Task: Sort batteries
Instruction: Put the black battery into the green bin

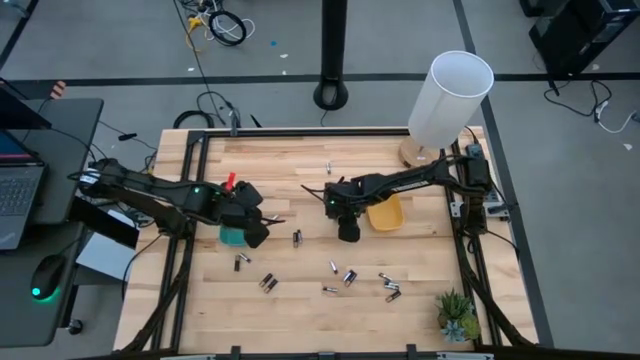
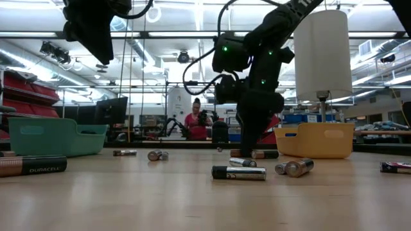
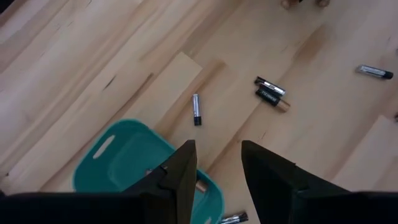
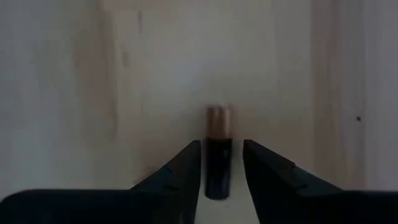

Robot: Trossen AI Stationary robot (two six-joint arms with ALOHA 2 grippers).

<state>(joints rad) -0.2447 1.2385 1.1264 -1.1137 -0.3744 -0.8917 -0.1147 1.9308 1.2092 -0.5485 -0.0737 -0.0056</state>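
Several small dark and silver batteries lie scattered on the wooden table, among them one (image 1: 296,238) near the middle and a cluster (image 1: 349,277) toward the near edge. My right gripper (image 4: 222,149) points down at the table beside the yellow tray (image 1: 385,213). It is open, with one finger on either side of a dark, copper-ended battery (image 4: 219,155) lying flat; thin strips of table show between it and the fingers. My left gripper (image 3: 219,155) hangs open and empty above the green tray (image 3: 124,162). A battery end (image 3: 200,185) shows inside that tray.
A tall white cylinder (image 1: 450,100) stands at the far right corner. A small plant (image 1: 458,315) stands at the near right corner. One battery (image 1: 328,167) lies alone toward the far edge. A person (image 2: 194,122) sits in the room beyond the table.
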